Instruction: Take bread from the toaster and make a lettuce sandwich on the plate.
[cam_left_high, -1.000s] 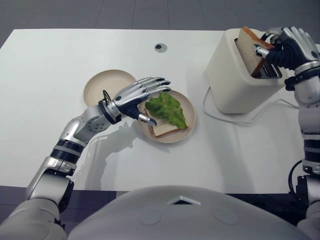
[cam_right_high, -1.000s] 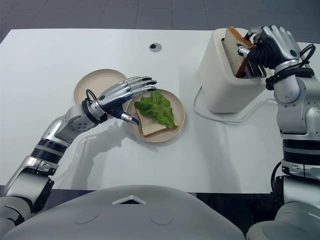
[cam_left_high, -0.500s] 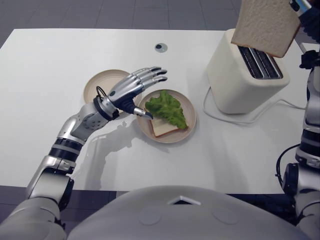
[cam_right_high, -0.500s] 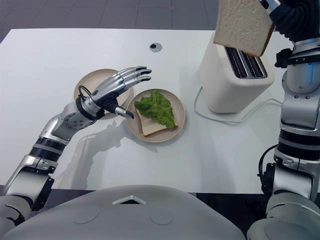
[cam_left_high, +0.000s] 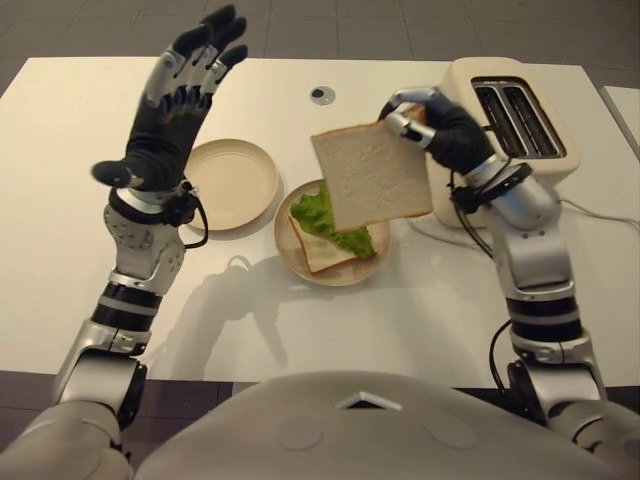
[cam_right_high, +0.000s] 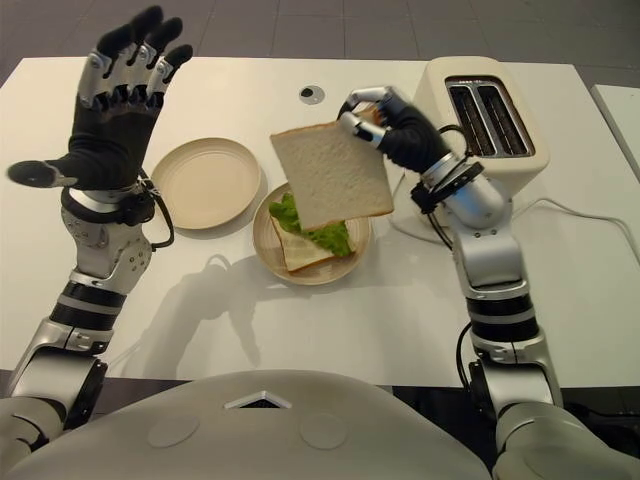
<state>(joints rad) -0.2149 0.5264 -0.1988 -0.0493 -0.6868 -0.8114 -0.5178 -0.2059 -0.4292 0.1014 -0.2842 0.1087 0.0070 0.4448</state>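
Observation:
My right hand (cam_left_high: 440, 125) is shut on the top corner of a slice of white bread (cam_left_high: 372, 172), which hangs in the air over the plate (cam_left_high: 357, 271). On that plate lies another bread slice (cam_left_high: 320, 254) with a green lettuce leaf (cam_left_high: 318, 213) on top, partly hidden behind the held slice. The cream toaster (cam_left_high: 520, 120) stands at the back right with both slots empty. My left hand (cam_left_high: 175, 105) is raised high above the table's left side, palm toward me, fingers spread, holding nothing.
A second, empty beige plate (cam_left_high: 232, 183) sits left of the sandwich plate. The toaster's white cord (cam_right_high: 585, 213) runs across the table to the right. A small round hole (cam_left_high: 321, 95) marks the table's far middle.
My right hand has carried the bread slice out of the toaster and leftward over the plate. My left hand has lifted away from the plate and risen upright.

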